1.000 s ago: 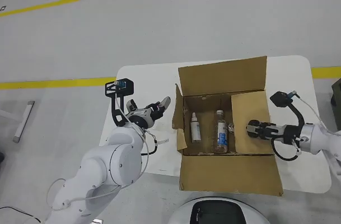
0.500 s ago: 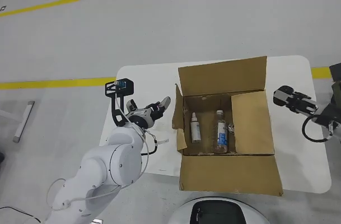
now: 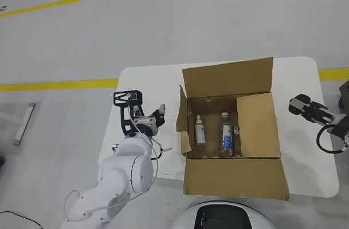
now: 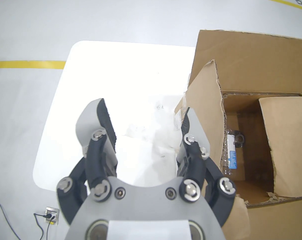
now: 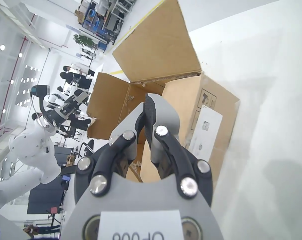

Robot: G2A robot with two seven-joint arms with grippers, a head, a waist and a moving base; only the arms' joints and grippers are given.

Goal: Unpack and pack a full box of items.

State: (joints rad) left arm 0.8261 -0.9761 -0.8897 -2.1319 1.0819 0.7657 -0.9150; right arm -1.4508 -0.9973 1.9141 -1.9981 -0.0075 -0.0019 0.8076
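Cardboard box (image 3: pixel 231 131); right fingers (image 5: pixel 151 112) closed empty, withdrawn rightward; left fingers (image 4: pixel 104 118) wide, empty.

White table (image 3: pixel 145 86), yellow floor line (image 3: pixel 48 85), floor outlet (image 4: pixel 51 216)

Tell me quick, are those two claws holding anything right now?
Left gripper: open, holding nothing.
Right gripper: shut, holding nothing.
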